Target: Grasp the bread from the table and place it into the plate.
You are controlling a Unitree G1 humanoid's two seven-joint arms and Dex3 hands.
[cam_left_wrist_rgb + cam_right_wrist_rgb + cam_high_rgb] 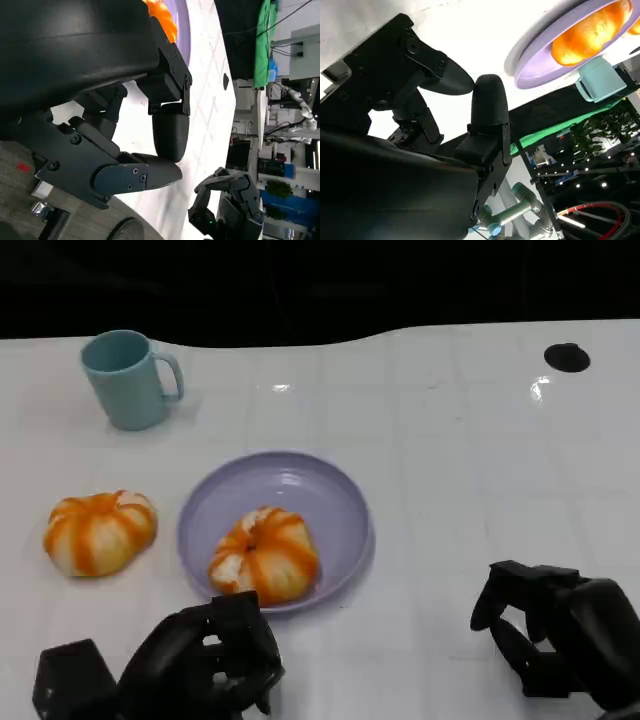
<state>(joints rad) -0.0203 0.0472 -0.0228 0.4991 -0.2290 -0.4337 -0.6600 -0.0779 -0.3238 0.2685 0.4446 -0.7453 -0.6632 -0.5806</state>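
One orange-striped bread [265, 555] lies in the near part of the purple plate [300, 485]. A second, similar bread [100, 532] sits on the white table to the left of the plate. My left hand [205, 665] hovers just in front of the plate's near rim, fingers loosely curled and holding nothing. In the left wrist view the left hand's fingertips nearly touch over bare table, with the bread [162, 17] beyond them. My right hand [560, 640] is at the lower right, well clear of the plate, holding nothing. The right wrist view shows the plate [540, 70] and the bread [590, 35] in it.
A teal mug [130, 380] stands at the back left, behind the loose bread. A small black round mark [567, 357] lies at the far right of the table. Bare white table stretches between the plate and my right hand.
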